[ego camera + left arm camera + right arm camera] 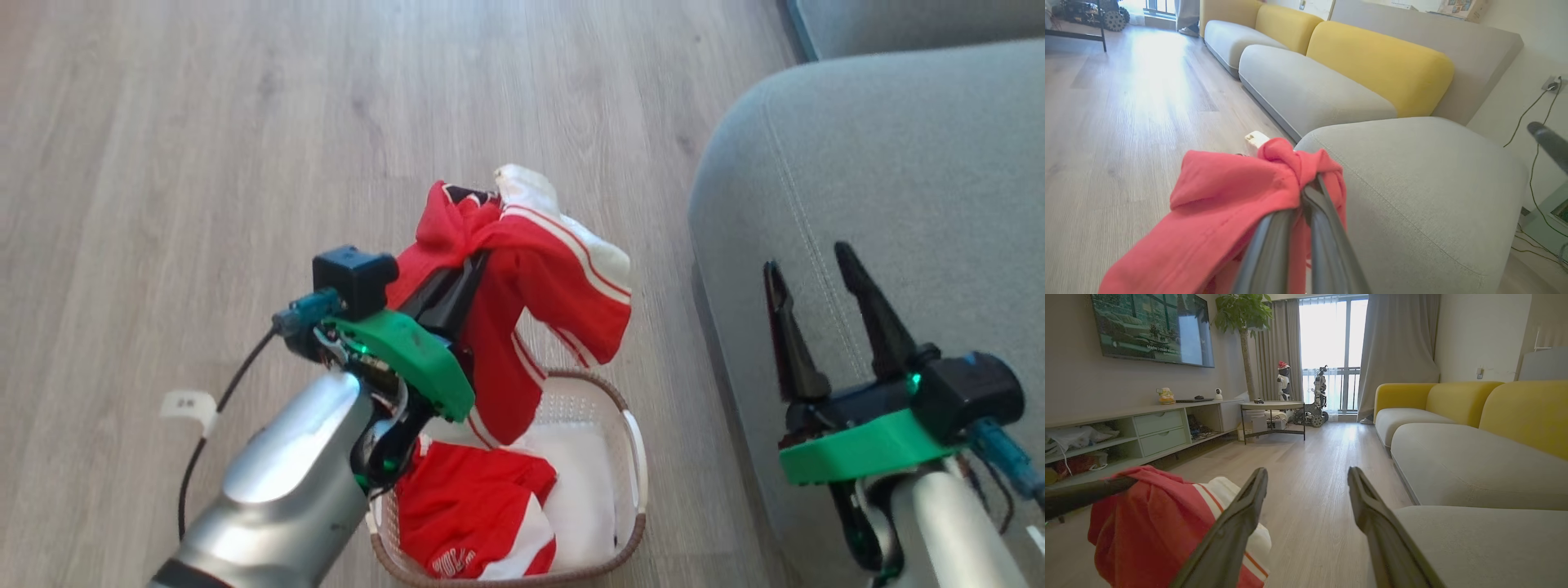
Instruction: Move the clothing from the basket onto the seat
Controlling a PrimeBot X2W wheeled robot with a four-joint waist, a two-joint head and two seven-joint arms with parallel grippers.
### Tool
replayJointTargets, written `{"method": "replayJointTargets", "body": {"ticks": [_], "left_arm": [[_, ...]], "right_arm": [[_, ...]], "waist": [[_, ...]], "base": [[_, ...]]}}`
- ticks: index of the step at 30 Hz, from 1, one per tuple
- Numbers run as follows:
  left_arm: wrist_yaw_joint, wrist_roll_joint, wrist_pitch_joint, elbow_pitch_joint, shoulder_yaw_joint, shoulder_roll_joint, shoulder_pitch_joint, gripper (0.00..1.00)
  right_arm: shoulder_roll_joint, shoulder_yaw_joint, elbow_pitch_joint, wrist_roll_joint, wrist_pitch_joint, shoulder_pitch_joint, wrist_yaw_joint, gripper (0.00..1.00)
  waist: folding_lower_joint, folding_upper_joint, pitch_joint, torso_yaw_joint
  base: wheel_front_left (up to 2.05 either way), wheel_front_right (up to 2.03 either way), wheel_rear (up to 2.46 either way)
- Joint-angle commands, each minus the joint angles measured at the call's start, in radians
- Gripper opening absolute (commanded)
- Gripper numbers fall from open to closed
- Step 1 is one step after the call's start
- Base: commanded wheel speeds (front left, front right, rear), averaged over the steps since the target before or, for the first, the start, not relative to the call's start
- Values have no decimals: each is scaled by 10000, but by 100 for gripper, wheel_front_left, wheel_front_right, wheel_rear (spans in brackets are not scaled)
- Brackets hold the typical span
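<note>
Saw left gripper (pixel 480 260) clamped on red striped garment (pixel 563 278), dangling above basket (pixel 635 457); right gripper (pixel 806 256) wide, empty, over seat (pixel 898 163). Thin pinch: cloth could slip, land on floor (pixel 245 122).

Two grippers: left gripper (pixel 482 260), right gripper (pixel 807 261). One basket (pixel 620 404). Red garments, I count two: lifted garment (pixel 555 278), basket garment (pixel 473 506). Grey seat cushions, that's three: near cushion (pixel 1412 183), middle cushion (pixel 1310 90), far cushion (pixel 1237 36). Yellow back cushions, two: first (pixel 1380 65), second (pixel 1286 26).
</note>
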Motion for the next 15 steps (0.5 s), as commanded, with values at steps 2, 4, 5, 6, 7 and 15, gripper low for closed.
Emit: {"method": "replayJointTargets", "body": {"ticks": [2,4,5,6,7,15], "left_arm": [[182,-99,260,-974,546,432,-476,0],[311,-109,438,-1463,629,588,-583,0],[367,-131,506,-1712,685,646,-640,0],[434,-116,577,-1944,722,715,-705,0],[496,-94,657,-2155,741,781,-764,0],[912,-90,1114,-3472,923,1115,-977,0]], "right_arm": [[-21,349,-237,172,-49,-48,71,100],[-10,461,-195,205,-49,50,71,100],[-9,527,-174,222,-49,99,71,100],[-17,595,-145,236,-49,145,71,100],[-27,672,-110,252,-49,189,71,100],[-41,1139,-22,289,-49,267,71,100]], "waist": [[1,-1,-303,88],[1,-1,-406,99],[1,-1,-442,104],[1,-1,-475,110],[1,-1,-512,114],[1,-1,-543,98]], "base": [[0,0,0],[0,0,0],[0,0,0],[0,0,0],[0,0,0],[0,0,0]]}}
